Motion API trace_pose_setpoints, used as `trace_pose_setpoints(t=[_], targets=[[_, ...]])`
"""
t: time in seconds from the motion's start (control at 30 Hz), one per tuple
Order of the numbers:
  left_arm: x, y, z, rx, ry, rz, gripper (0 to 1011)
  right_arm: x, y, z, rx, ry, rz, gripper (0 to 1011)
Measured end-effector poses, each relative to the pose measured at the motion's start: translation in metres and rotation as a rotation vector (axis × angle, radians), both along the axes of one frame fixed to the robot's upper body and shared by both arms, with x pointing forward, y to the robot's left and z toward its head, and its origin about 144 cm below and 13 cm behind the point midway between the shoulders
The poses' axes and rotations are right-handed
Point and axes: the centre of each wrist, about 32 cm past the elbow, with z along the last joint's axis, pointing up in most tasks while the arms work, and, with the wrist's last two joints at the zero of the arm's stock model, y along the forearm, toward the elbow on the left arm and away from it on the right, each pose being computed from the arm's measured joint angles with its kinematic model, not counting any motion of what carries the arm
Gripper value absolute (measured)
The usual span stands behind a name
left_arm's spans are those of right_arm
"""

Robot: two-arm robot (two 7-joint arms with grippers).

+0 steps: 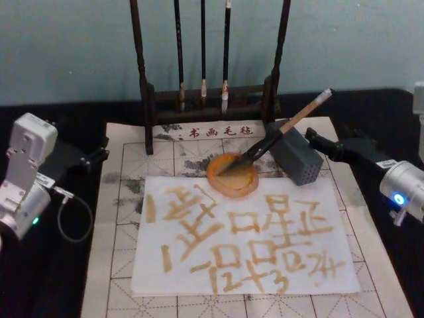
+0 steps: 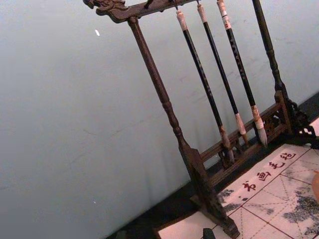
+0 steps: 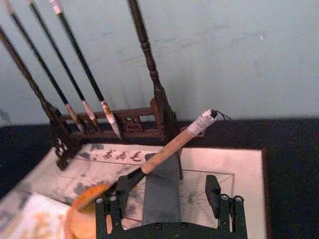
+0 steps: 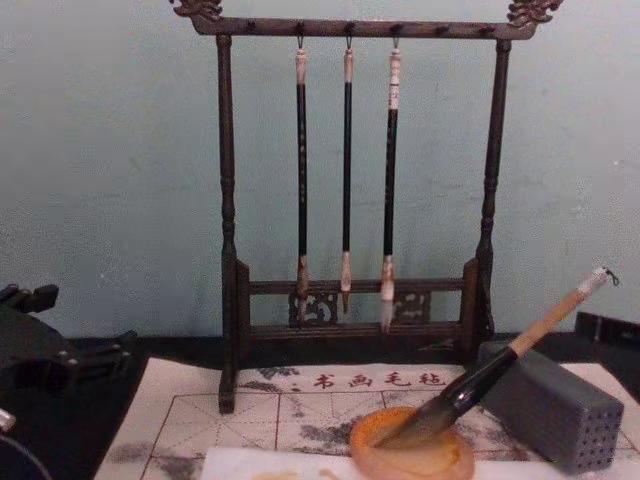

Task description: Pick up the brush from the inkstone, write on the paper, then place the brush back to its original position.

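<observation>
brush point(image 1: 278, 132) in inkstone point(image 1: 233, 194) at paper point(image 1: 149, 271) edge

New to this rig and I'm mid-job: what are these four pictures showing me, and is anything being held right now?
This is a two-armed robot at a table. One picture looks down from its head, one looks across from its chest, and two come from its wrists. On the gridded mat lies the paper, covered in yellowish strokes. At its far edge the brush rests with its tip in the inkstone and its handle on a grey block. Three thin brushes hang on a rack. Nothing is held: the right gripper is open beside the block, and the left gripper sits off the mat's left edge.
</observation>
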Motion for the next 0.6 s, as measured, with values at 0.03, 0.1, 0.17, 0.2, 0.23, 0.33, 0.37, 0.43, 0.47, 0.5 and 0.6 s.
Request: trace_pose_setpoints(t=[0.03, 0.1, 0.17, 0.2, 0.23, 0.33, 0.37, 0.43, 0.47, 0.5, 0.6], targets=[[0.0, 0.0, 0.0, 0.0, 0.0, 0.0, 1001, 0.002, 0.001, 0.001, 0.043, 0.026, -0.004, 1000], [0.0, 0.0, 0.0, 0.0, 0.0, 0.0, 1001, 0.005, 0.001, 0.003, 0.082, 0.048, -0.008, 1000], [0.0, 0.0, 0.0, 0.0, 0.0, 0.0, 1001, 0.008, 0.003, 0.004, 0.127, 0.078, -0.014, 1000], [0.0, 0.0, 0.0, 0.0, 0.0, 0.0, 1001, 0.009, 0.004, 0.005, 0.143, 0.088, -0.017, 1000], [0.0, 0.0, 0.0, 0.0, 0.0, 0.0, 1001, 0.01, 0.005, 0.005, 0.157, 0.098, -0.02, 1000], [0.0, 0.0, 0.0, 0.0, 0.0, 0.0, 1001, 0.016, 0.009, 0.008, 0.224, 0.148, -0.035, 1000], [0.0, 0.0, 0.0, 0.0, 0.0, 0.0, 1001, 0.017, 0.01, 0.008, 0.236, 0.157, -0.038, 1000], [0.0, 0.0, 0.0, 0.0, 0.0, 0.0, 1001, 0.02, 0.012, 0.01, 0.269, 0.18, -0.047, 1000], [0.0, 0.0, 0.0, 0.0, 0.0, 0.0, 1001, 0.023, 0.014, 0.01, 0.293, 0.196, -0.055, 1000], [0.0, 0.0, 0.0, 0.0, 0.0, 0.0, 1001, 0.024, 0.015, 0.011, 0.305, 0.203, -0.059, 1000], [0.0, 0.0, 0.0, 0.0, 0.0, 0.0, 1001, 0.03, 0.019, 0.012, 0.346, 0.226, -0.075, 1000]])
